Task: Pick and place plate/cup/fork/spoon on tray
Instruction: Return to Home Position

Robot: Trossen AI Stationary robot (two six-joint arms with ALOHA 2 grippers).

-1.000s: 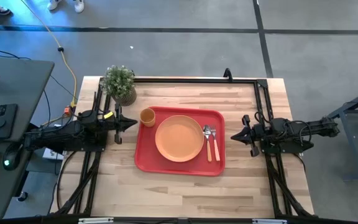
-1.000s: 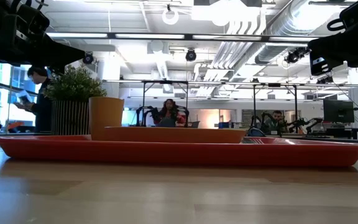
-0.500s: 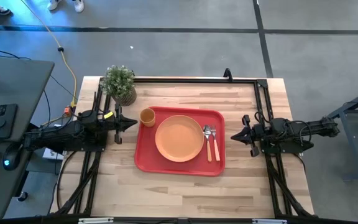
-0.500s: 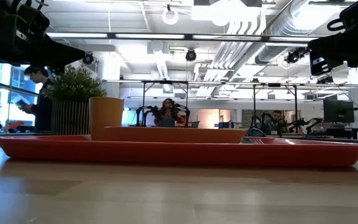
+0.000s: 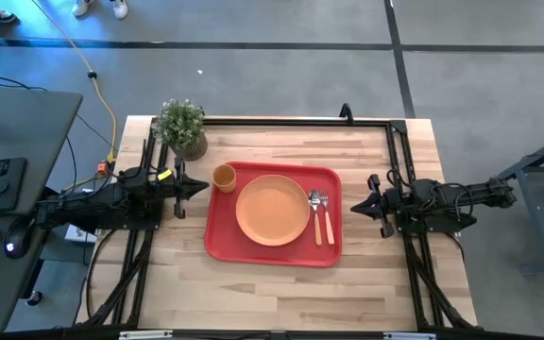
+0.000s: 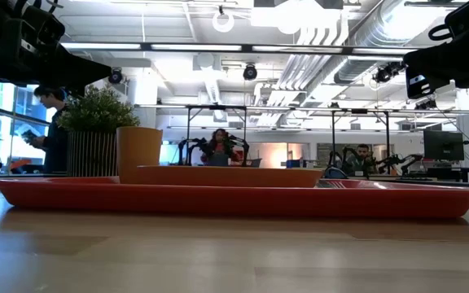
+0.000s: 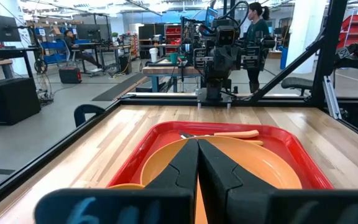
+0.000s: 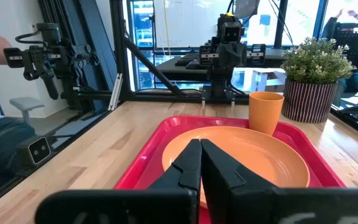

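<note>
The red tray (image 5: 217, 244) lies on the table's middle. On it rest the orange plate (image 5: 272, 210), the small orange cup (image 5: 224, 178) standing at its far left corner, and the fork (image 5: 315, 215) and spoon (image 5: 327, 217) side by side along its right part. My left gripper (image 5: 204, 187) is shut and empty, above the table left of the tray. My right gripper (image 5: 354, 207) is shut and empty, right of the tray. The left wrist view shows the plate (image 7: 272, 168); the right wrist view shows the cup (image 8: 265, 112).
A potted green plant (image 5: 182, 127) stands at the table's far left, just beyond the cup. A black frame (image 5: 296, 122) runs along the table's far edge and down both sides. Bare wood lies in front of the tray (image 5: 272, 293). People show in the room behind.
</note>
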